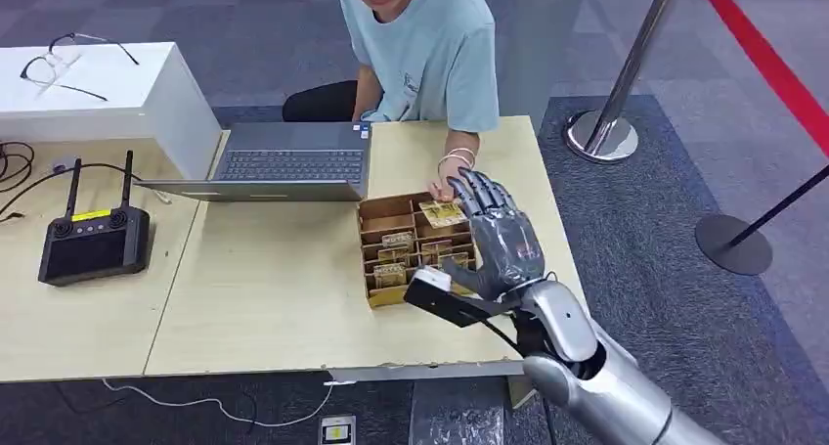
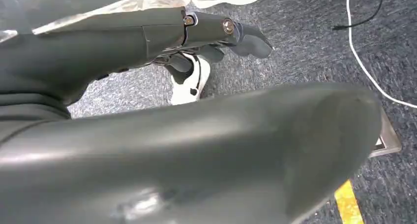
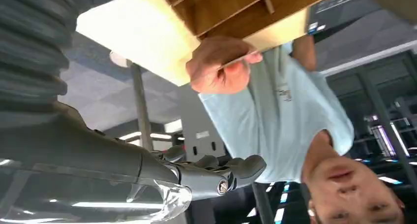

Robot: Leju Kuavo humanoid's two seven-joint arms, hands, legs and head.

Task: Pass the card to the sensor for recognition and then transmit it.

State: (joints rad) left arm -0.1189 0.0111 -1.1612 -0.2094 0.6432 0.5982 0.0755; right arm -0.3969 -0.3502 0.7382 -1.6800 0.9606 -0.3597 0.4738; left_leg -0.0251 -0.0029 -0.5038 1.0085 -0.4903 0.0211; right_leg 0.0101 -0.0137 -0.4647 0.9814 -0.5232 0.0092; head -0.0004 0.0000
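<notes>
the right hand hovers spread and empty above the wooden card box; the person's hand holds a card at its eleven o'clock, just beside the fingertips.

Brown box, grey laptop, pale-blue shirt

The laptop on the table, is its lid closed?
No, the laptop lies open on the table, its keyboard showing in the head view.
</notes>
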